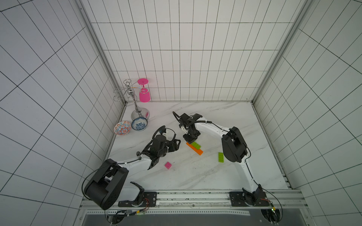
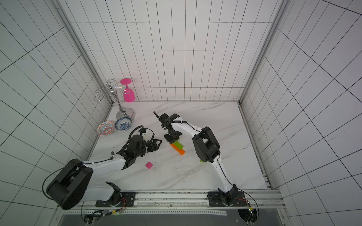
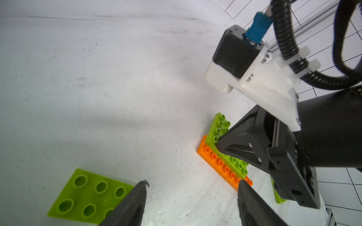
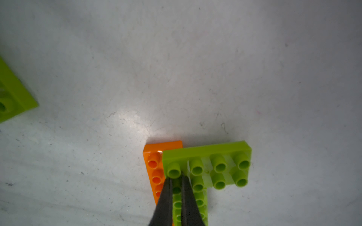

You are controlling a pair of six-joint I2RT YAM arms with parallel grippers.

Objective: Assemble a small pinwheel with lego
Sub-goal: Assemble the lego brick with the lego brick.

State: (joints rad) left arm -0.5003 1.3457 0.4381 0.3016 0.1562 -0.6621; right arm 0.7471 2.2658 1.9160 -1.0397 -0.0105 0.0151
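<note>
**Item 1: right gripper** (image 4: 175,179). The black fingers are drawn together, tips down on the studded top of the part-built pinwheel (image 1: 194,147). Whether they nip a stud cannot be told.

**Item 2: left gripper** (image 3: 193,184). The jaws are spread with nothing between them. It hovers low, just beside the assembly.

**Item 3: pinwheel, incomplete.** The orange bar (image 4: 154,166) lies flat on the marble table (image 1: 215,121), mid-table. Two lime-green pieces are seated on it:
- The crosswise brick (image 4: 207,166) overhangs one side.
- The lengthwise brick (image 4: 201,199) runs along the bar.

**Item 4: loose lego.**
- The spare lime-green brick (image 3: 88,197) lies near the left gripper and is unseen in both top views.
- The outlying lime-green brick (image 1: 221,157) lies by the right arm (image 1: 233,146).
- The pink square brick (image 1: 168,165) sits well apart from the bar, near the left arm (image 1: 133,166).

**Handling (judged).**
- The pieces look light, stiff and hard, and unlikely to break.
- The smooth walls are probably slippery, so each loose brick is best pinched across its two long side walls at mid-length, clear of the studs.
- The joints are friction fits, needing square alignment and a firm downward press with the bar steadied.
- The overhanging crosswise brick may lever off if loaded at its free end.
</note>
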